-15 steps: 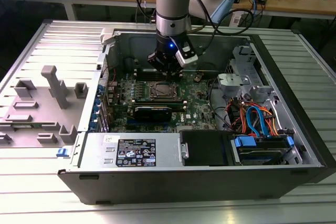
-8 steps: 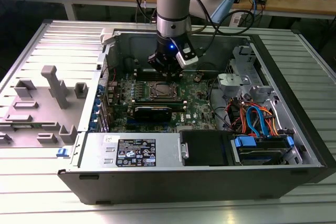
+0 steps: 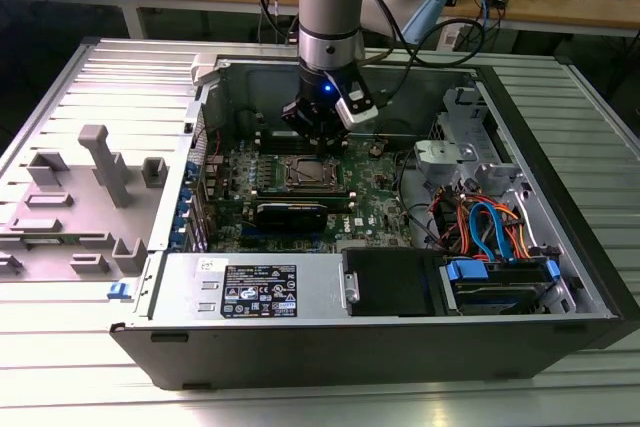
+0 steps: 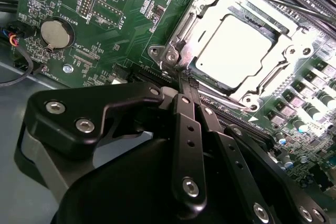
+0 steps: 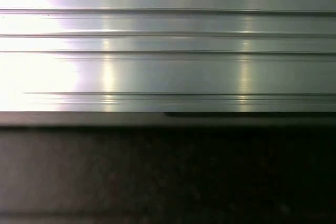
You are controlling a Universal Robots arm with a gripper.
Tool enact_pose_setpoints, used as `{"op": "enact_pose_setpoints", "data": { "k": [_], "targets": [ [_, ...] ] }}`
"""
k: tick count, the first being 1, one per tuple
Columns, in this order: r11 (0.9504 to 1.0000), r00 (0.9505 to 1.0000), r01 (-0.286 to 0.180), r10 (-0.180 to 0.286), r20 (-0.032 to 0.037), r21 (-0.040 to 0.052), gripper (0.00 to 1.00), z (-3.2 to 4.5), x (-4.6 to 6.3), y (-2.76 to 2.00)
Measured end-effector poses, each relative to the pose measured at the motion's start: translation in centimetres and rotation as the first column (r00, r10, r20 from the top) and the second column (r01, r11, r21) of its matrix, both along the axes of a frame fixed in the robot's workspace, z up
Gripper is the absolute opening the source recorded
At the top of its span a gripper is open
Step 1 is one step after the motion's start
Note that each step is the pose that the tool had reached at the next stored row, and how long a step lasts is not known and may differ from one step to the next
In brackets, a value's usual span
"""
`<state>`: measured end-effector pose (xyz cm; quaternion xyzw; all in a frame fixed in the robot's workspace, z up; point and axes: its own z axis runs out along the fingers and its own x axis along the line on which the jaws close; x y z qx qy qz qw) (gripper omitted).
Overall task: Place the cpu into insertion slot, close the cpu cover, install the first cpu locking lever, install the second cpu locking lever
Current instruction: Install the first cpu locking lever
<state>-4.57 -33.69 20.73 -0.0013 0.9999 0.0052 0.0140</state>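
Green motherboard dotted with silvery solder points. Silvery-grey cpu inside a bright metal cpu cover. Matte black gripper with steel screw heads. Blue and orange cables. Ribbed silver worktop. Pale grey fixture.

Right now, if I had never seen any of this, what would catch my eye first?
Probably the open computer case with the arm's gripper reaching down over the green motherboard. In the second wrist view, the cpu glares bright silver inside the cpu cover, with the black gripper fingers pressed together beside the cover's corner.
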Motion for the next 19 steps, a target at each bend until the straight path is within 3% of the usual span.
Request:
{"op": "enact_pose_setpoints", "data": {
  "k": [10, 19],
  "targets": [
    [1.0000, 1.0000, 0.000, 0.000, -0.0026, 0.0020, 0.11, -0.56, 0.07, 0.03],
    [0.9997, 1.0000, 0.000, 0.000, -0.0033, 0.0242, 0.11, -0.42, 0.06, 0.01]
  ]
}}
